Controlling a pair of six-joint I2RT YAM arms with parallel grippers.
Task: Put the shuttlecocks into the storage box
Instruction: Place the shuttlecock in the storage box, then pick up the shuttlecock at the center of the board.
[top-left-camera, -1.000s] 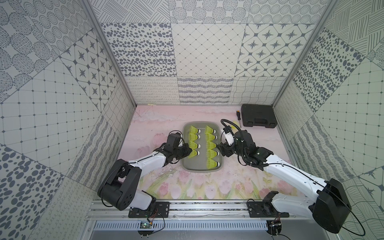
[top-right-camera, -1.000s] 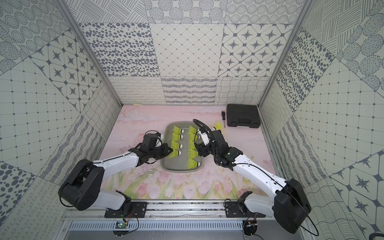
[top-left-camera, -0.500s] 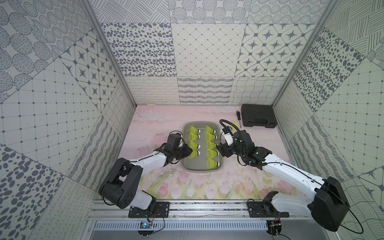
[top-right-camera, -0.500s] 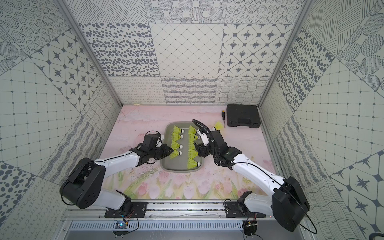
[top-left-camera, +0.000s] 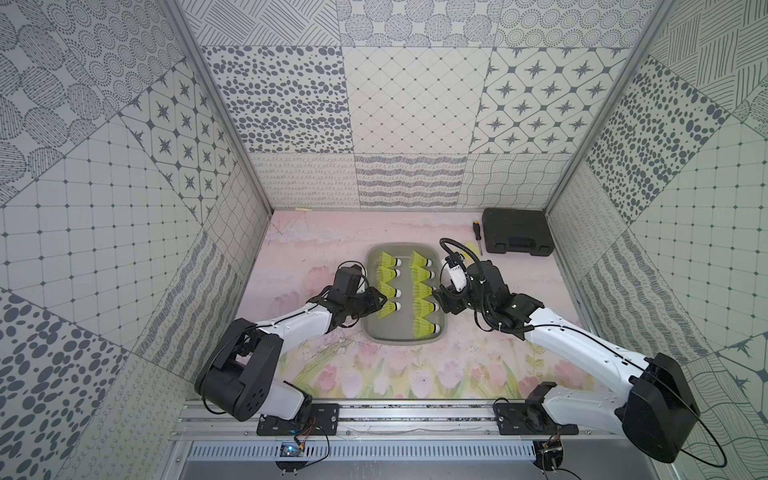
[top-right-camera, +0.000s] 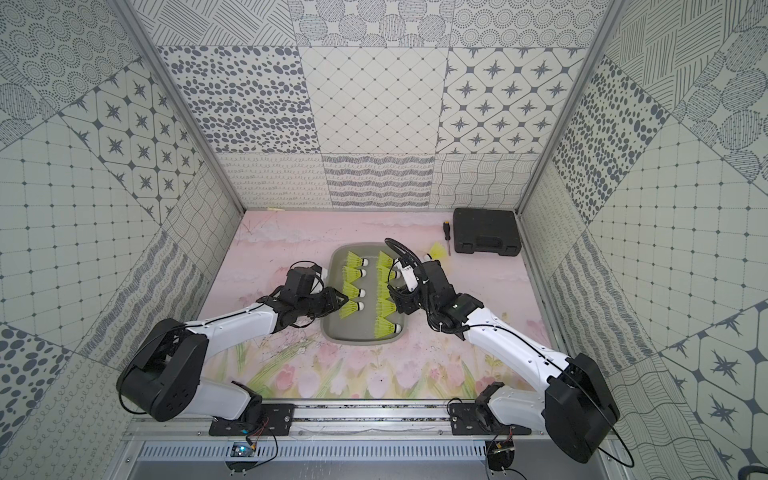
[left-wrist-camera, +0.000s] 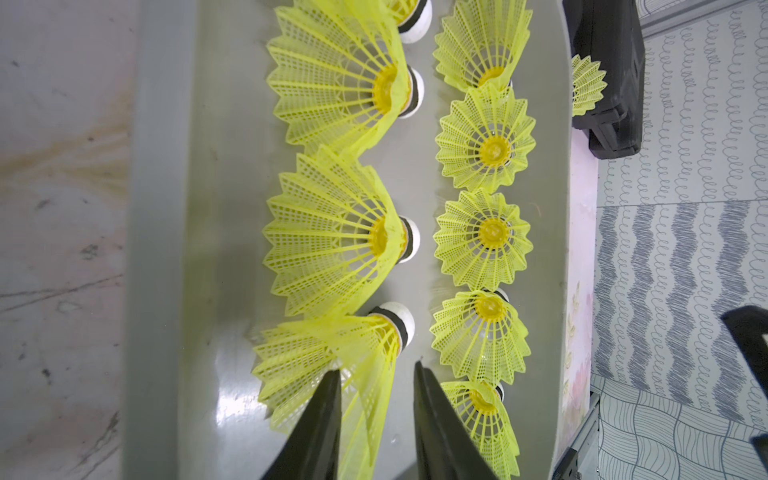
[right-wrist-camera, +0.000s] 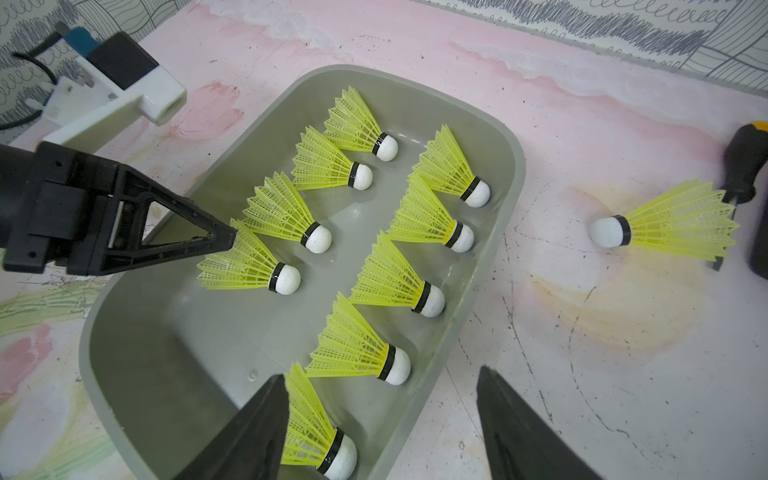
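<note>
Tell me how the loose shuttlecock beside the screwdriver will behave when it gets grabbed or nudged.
Lying on its side, the loose shuttlecock would probably roll in an arc around its white tip if nudged. Its open mesh skirt looks thin and springy, so a squeeze there likely deforms it. It seems very light and may skid against the screwdriver.

The shuttlecocks (right-wrist-camera: 386, 278) have meshed plastic skirts and matt tips. The storage box (right-wrist-camera: 199, 332) is smooth, glossy plastic.

Standing here, I can't make out any readable text, label, brand or number on anything.
</note>
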